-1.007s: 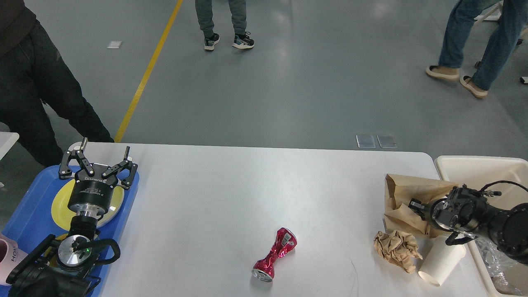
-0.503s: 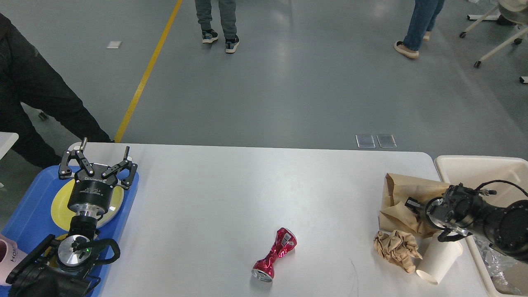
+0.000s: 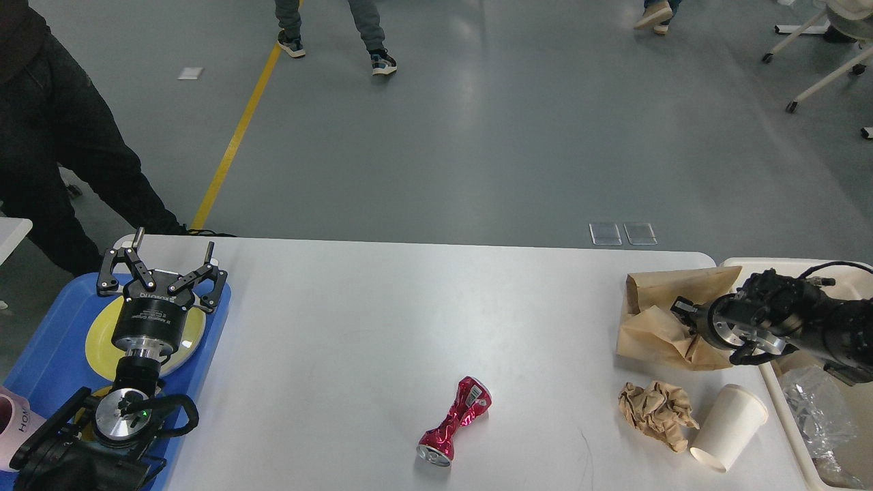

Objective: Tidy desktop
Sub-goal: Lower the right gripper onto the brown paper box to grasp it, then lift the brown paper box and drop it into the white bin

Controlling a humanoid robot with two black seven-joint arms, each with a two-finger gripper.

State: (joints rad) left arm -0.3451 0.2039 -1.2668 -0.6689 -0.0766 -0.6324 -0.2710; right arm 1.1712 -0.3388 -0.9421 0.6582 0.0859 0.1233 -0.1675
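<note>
The white desktop (image 3: 409, 320) fills the lower view. On it lie a crushed red can (image 3: 455, 421), a crumpled brown paper ball (image 3: 656, 412) and a tipped white paper cup (image 3: 728, 427). My right gripper (image 3: 684, 315) is shut on a brown paper bag (image 3: 655, 320) and holds it raised by the desktop's right edge, next to the cream bin (image 3: 779, 402). My left gripper (image 3: 174, 244) is open and empty above a yellow plate (image 3: 99, 337) on the blue tray (image 3: 48, 341).
A pink cup (image 3: 17, 419) sits at the tray's near left. Clear plastic wrap (image 3: 815, 409) lies in the bin. A person in black (image 3: 61, 157) stands at the far left corner. Other people walk on the grey floor beyond.
My right gripper has risen and moved toward the far right with the paper bag, which is still over the desktop. The paper cup has shifted a little. The left arm has not moved.
</note>
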